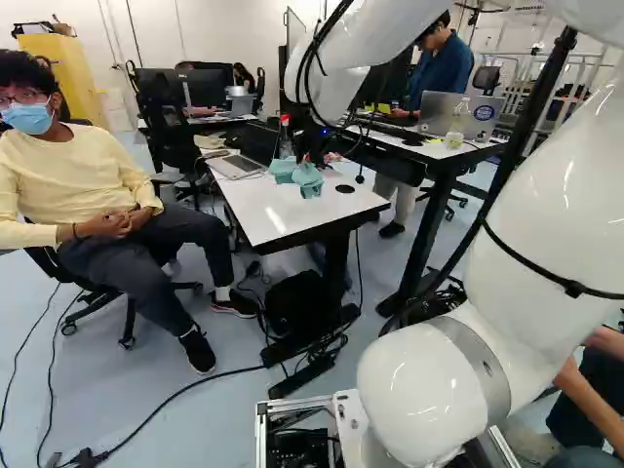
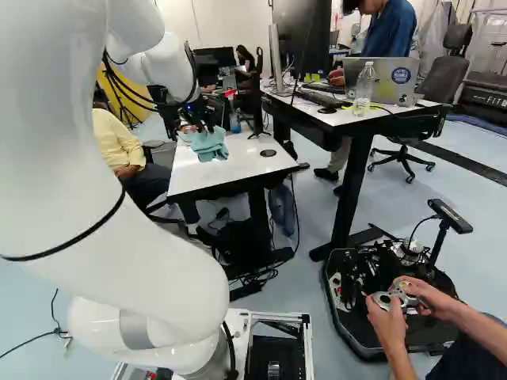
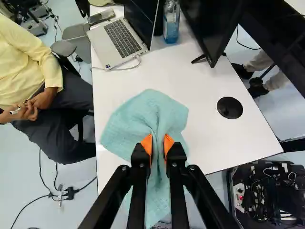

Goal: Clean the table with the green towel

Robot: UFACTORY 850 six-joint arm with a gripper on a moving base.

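Note:
In the right base view my gripper [image 2: 196,119] is over the white table [image 2: 242,165], with the green towel [image 2: 207,146] bunched beneath it. The wrist view shows the gripper [image 3: 158,143] pinching a fold of the pale green towel [image 3: 147,113] between its orange pads. Part of the cloth fans out ahead of the fingers over the tabletop [image 3: 205,148], and the rest trails back under them. Whether its lower edge touches the surface I cannot tell. The towel [image 1: 300,176] also shows in the left base view.
An open laptop [image 3: 116,39], a blue-tinted bottle [image 3: 171,21] and a monitor [image 3: 214,24] stand at the table's far part. A seated person is close beside one long edge. Another desk [image 2: 348,115] stands to the right. A hole cover [image 3: 229,108] sits in the tabletop.

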